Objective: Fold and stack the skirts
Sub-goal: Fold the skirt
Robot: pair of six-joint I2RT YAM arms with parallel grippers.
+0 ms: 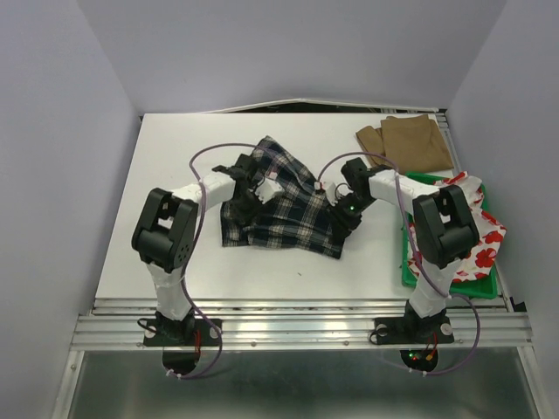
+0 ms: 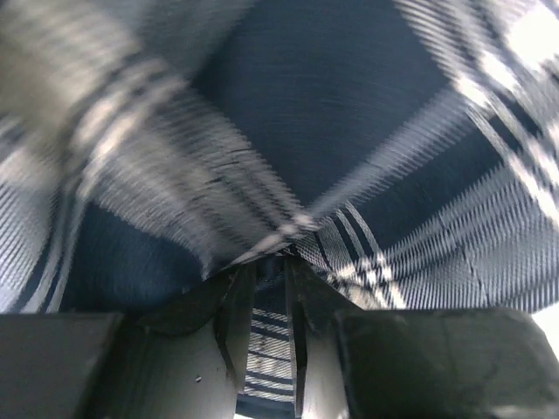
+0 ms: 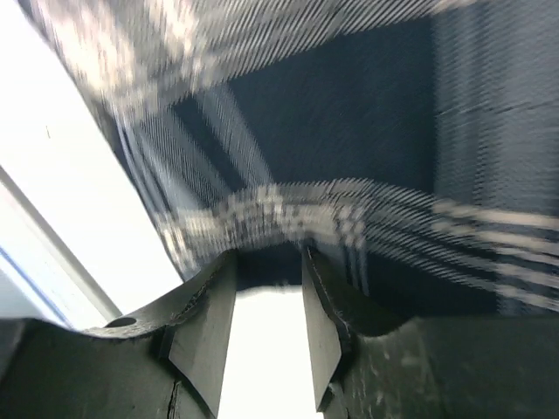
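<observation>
A: Skirts: where is each?
B: Plaid skirt [image 1: 279, 205] lies left of the green tray [image 1: 406, 262]. Flower-print skirt [image 1: 485, 249] lies in the tray. Tan skirt [image 1: 410, 144] lies behind it.
A: Grippers?
B: Left gripper [image 2: 269, 297] is slightly open at the plaid skirt. Right gripper [image 3: 269, 262] is at its tray-side edge, tips under cloth, partly open.

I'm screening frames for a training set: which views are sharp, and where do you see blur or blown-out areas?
Top external: sharp and evenly lit, the plaid skirt pattern legible. Left wrist: the skirt fills the frame, smeared at upper left, crisper toward bottom centre. Right wrist: plaid blurred along the top, white table at left blown out.
</observation>
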